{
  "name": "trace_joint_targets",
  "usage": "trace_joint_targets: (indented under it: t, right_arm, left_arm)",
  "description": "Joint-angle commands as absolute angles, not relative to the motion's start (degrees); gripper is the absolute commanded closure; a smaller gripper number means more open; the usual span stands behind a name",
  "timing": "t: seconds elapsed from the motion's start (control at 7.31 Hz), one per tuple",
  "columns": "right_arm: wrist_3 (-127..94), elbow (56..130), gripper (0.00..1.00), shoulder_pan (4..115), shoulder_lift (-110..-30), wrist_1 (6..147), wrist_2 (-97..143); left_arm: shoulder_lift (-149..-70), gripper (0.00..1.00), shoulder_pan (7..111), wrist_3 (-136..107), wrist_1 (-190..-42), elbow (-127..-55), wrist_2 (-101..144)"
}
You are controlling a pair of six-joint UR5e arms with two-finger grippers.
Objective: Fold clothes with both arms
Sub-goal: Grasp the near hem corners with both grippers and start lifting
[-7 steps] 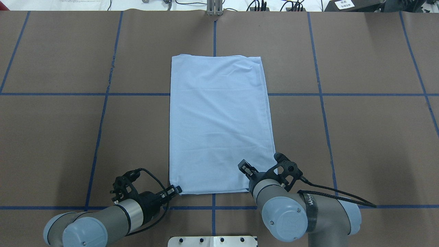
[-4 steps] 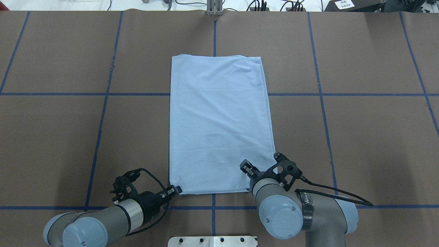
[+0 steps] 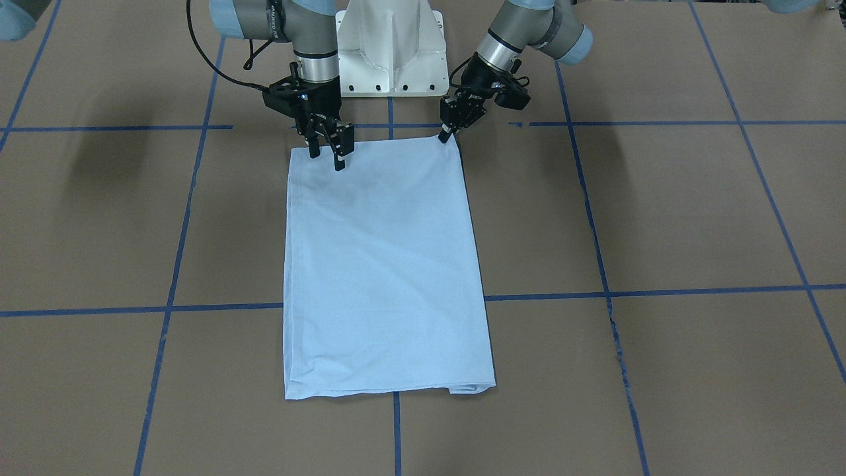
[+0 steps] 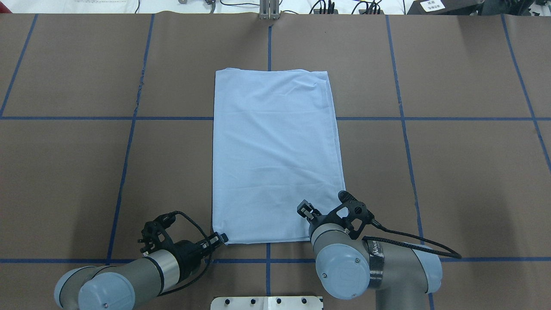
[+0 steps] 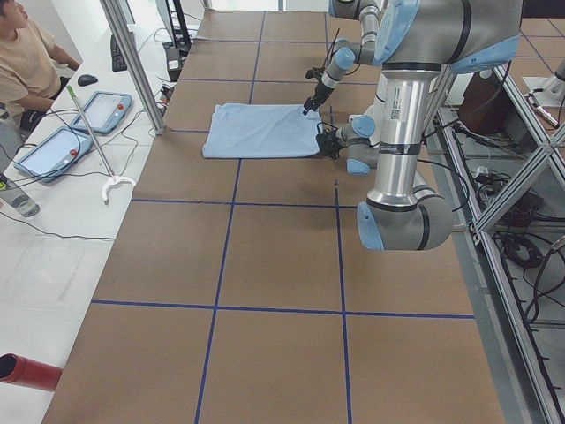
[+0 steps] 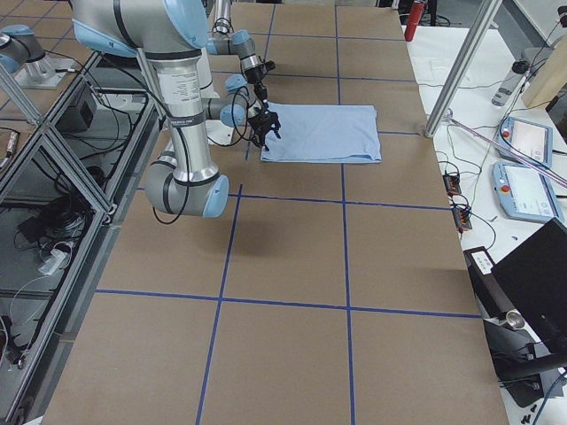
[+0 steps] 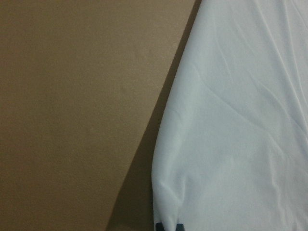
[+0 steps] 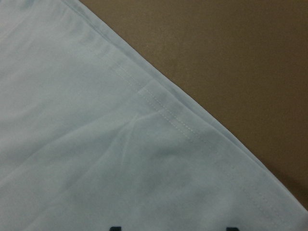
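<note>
The light blue T-shirt (image 4: 275,155), folded into a rectangle that hides its sleeves, lies on the brown table (image 4: 452,172). The black left gripper (image 3: 444,135) has its jaws clamped on one robot-side corner. The black right gripper (image 3: 326,157) hovers above the other, jaws apart.

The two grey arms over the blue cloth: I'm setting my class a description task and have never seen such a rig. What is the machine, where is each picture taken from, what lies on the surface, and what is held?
The machine is a robot with two jointed arms, each ending in a two-finger gripper. Two pictures look down on the table, one from behind the robot and one facing it. Two more look along the table from its ends, and the two close-ups come from cameras on the wrists. On the table lies a light blue shirt, folded into a rectangle. The left gripper appears closed on one of the shirt's two corners nearest the robot. The right gripper is open over the shirt near the other such corner and holds nothing.
</note>
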State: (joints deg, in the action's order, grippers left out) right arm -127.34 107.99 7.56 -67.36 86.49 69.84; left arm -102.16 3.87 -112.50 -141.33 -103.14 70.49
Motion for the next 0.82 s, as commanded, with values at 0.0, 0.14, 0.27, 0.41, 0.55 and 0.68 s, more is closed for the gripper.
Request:
trace_joint_targets:
  t: [0.0,0.14,0.27,0.41,0.55,0.68]
  right_arm:
    - [-127.18,107.93,0.22,7.56,-67.32,86.57,69.96]
    - [-127.18,107.93,0.22,7.56,-67.32,86.83,69.96]
    - [-127.26,107.93,0.22,7.47,-67.24,87.53,70.05]
    - [-127.27,107.93,0.22,7.47,-67.24,87.63,70.05]
    - [-127.27,107.93,0.22,7.47,-67.24,87.63,70.05]
    - [-127.35,107.93,0.22,7.47,-67.24,87.63,70.05]
  left_arm:
    - [-102.22,1.0,3.87,-112.5,-141.33,-103.1,70.49]
    - [-102.13,1.0,3.87,-112.5,-141.33,-103.1,70.49]
    - [-102.22,1.0,3.87,-112.5,-141.42,-103.1,70.58]
    - [-102.13,1.0,3.87,-112.5,-141.33,-103.1,70.49]
    - [-102.22,1.0,3.87,-112.5,-141.42,-103.1,70.49]
    - [-102.22,1.0,3.87,-112.5,-141.42,-103.1,70.49]
